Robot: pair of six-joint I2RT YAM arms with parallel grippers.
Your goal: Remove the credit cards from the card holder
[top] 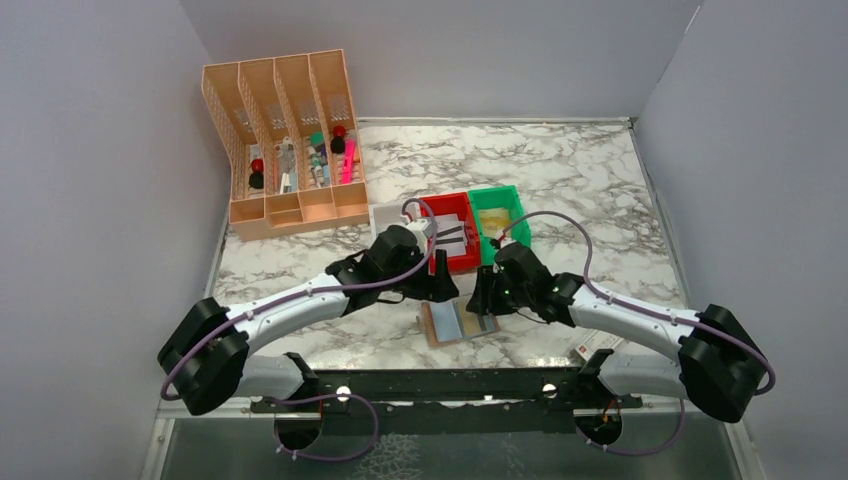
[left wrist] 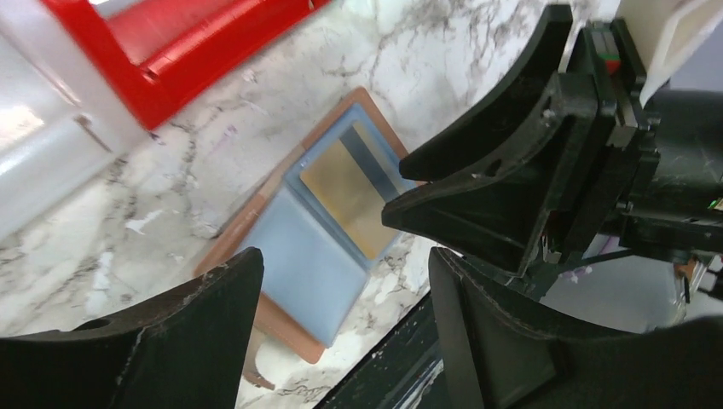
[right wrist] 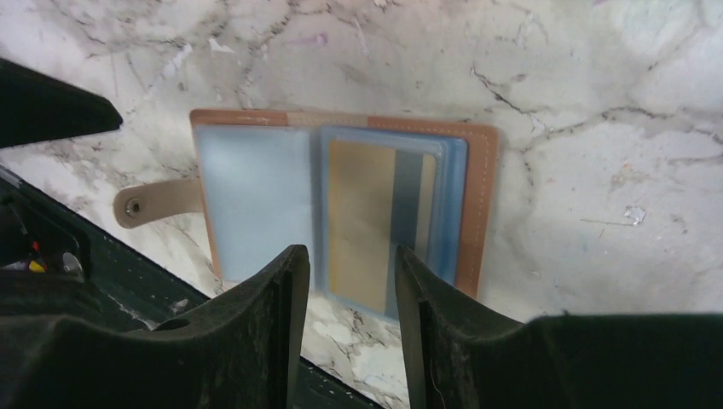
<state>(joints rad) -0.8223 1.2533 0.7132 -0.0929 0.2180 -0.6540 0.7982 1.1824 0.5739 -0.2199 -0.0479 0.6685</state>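
Between the parted, empty jaws of the right gripper point(right wrist: 349, 256), the thin, slick tan-gold plastic card point(right wrist: 362, 213) should be pinched edgewise; the light brown leather-look card holder point(right wrist: 482, 204) may be dragged along.

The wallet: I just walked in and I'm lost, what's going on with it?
Two robot arms are working on the wallet, which lies open on the table. A gold card sits tucked inside it. The right claw, jaws apart, hangs over that card; the left claw, open, hovers alongside. No card looks pulled out yet.
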